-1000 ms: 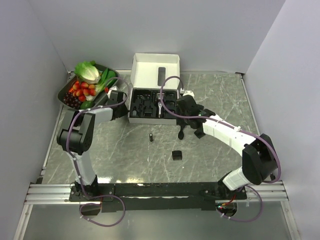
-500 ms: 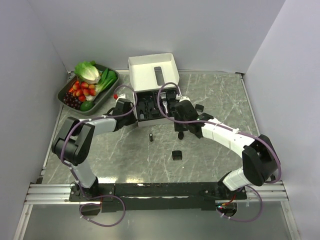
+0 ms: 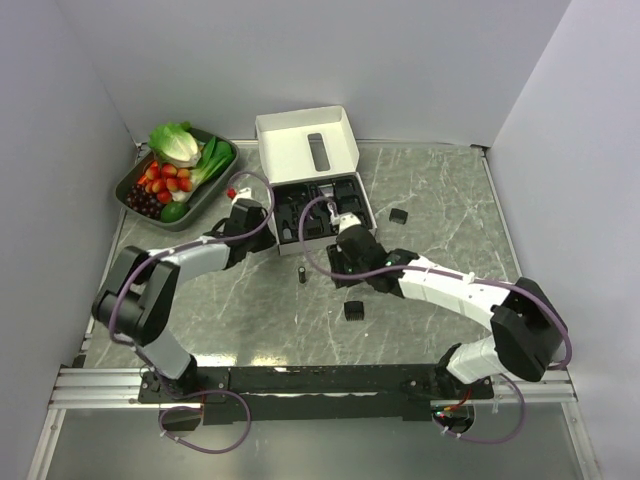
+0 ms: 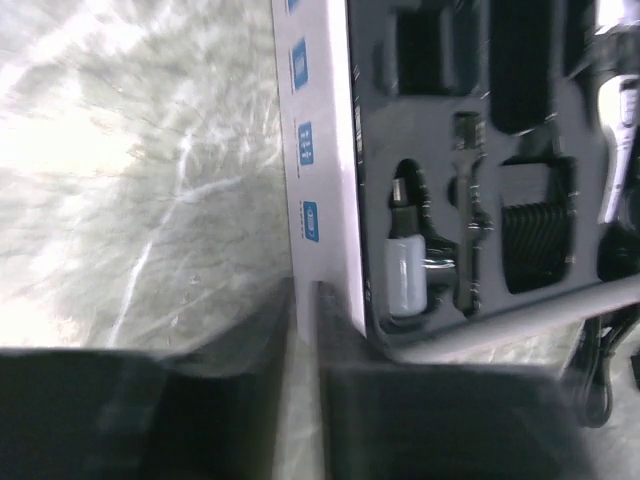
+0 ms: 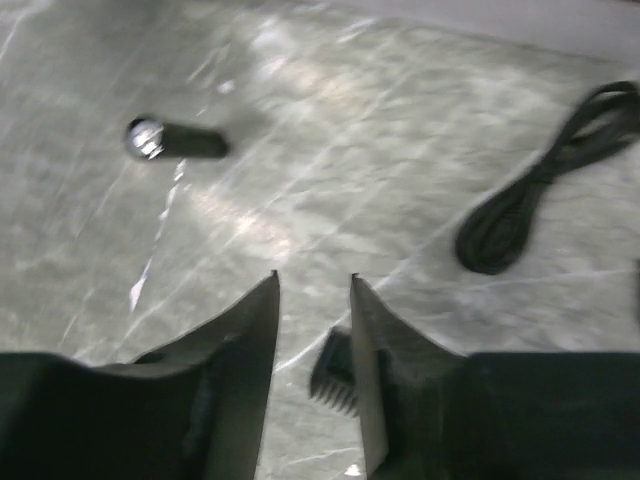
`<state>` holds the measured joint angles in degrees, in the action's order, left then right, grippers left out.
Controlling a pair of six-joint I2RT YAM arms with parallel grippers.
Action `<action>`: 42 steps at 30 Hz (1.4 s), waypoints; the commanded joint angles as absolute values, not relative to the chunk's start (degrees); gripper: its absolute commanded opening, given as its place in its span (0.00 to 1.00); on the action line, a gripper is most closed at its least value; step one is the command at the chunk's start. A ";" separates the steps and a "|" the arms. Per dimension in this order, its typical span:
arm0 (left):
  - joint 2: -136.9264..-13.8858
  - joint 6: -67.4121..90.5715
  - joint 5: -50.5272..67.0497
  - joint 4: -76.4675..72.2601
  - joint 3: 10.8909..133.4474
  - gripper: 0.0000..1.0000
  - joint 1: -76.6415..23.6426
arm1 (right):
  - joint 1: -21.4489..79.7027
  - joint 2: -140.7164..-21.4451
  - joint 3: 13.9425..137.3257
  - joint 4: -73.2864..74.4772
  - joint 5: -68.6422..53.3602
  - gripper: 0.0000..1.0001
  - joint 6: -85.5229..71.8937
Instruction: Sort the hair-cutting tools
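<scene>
The white box (image 3: 307, 150) lies open, its black insert (image 3: 318, 208) holding a small white bottle (image 4: 408, 275), a little brush (image 4: 465, 200) and a comb guard (image 4: 535, 240). My left gripper (image 3: 262, 226) (image 4: 305, 290) is at the box's left wall (image 4: 320, 150), its jaws parted by a narrow gap with the wall's near end at the fingertips. My right gripper (image 3: 340, 268) (image 5: 313, 282) hangs open over the table in front of the box, holding nothing. A black cylinder (image 3: 301, 272) (image 5: 165, 140) lies to its left. A comb guard (image 3: 353, 310) (image 5: 332, 378) sits behind its right finger. The clipper does not show clearly.
A tray of vegetables and fruit (image 3: 135, 195) stands at the back left. A coiled black cable (image 5: 540, 190) lies on the marble right of my right gripper. Another small black piece (image 3: 399, 215) rests right of the box.
The box has shifted and turned with my left gripper, which now shows a slit between its jaws. My right gripper has left the box's front right corner, come down to the table in front, and opened.
</scene>
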<state>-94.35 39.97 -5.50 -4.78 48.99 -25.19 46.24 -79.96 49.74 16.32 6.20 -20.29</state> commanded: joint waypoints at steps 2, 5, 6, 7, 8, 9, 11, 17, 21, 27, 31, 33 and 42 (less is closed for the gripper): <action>-84.30 41.31 -10.80 -1.06 47.55 0.39 -26.01 | 52.37 -79.10 47.73 8.09 9.74 0.56 -21.17; -79.03 41.92 -13.79 1.74 45.88 0.57 -26.80 | 55.53 -80.15 46.59 4.41 14.14 0.67 -22.84; -77.71 42.45 -14.58 2.11 45.27 0.61 -27.07 | 56.42 -80.59 46.23 3.26 15.37 0.69 -23.20; -74.65 42.71 -14.94 2.20 43.87 0.68 -27.68 | 57.03 -80.86 45.27 1.69 16.60 0.72 -23.38; -73.14 42.89 -15.29 2.28 42.99 0.72 -28.12 | 58.26 -81.29 44.92 -0.94 18.53 0.74 -23.38; -71.47 43.33 -15.82 2.46 41.24 0.76 -28.47 | 58.71 -82.34 44.65 -2.53 19.33 0.75 -23.20; -67.16 43.59 -16.17 3.25 39.73 0.82 -29.09 | 60.02 -83.75 44.12 -6.30 21.34 0.76 -23.03; -57.14 44.03 -16.70 3.43 33.05 0.88 -29.88 | 61.43 -91.21 39.29 -23.77 24.34 0.79 -21.37; -53.09 43.16 -16.61 3.25 30.77 0.91 -29.97 | 62.49 -95.18 36.47 -32.86 26.54 0.79 -18.90; -52.38 42.36 -16.26 2.55 29.71 0.91 -29.97 | 62.49 -101.33 36.30 -41.65 25.14 0.77 -16.79; -53.08 42.01 -16.17 2.20 29.79 0.91 -30.06 | 62.49 -103.71 35.34 -47.79 26.71 0.75 -15.82; -53.17 41.84 -16.35 2.11 29.62 0.91 -30.06 | 62.40 -104.59 34.72 -49.21 27.59 0.75 -15.21; -53.43 40.96 -15.91 0.88 29.27 0.91 -30.06 | 62.40 -107.84 34.01 -58.53 30.67 0.68 -11.51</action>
<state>-53.36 42.30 -15.51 3.25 29.26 -29.82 62.13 -106.45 34.20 -50.43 28.18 -13.30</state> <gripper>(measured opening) 0.911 0.702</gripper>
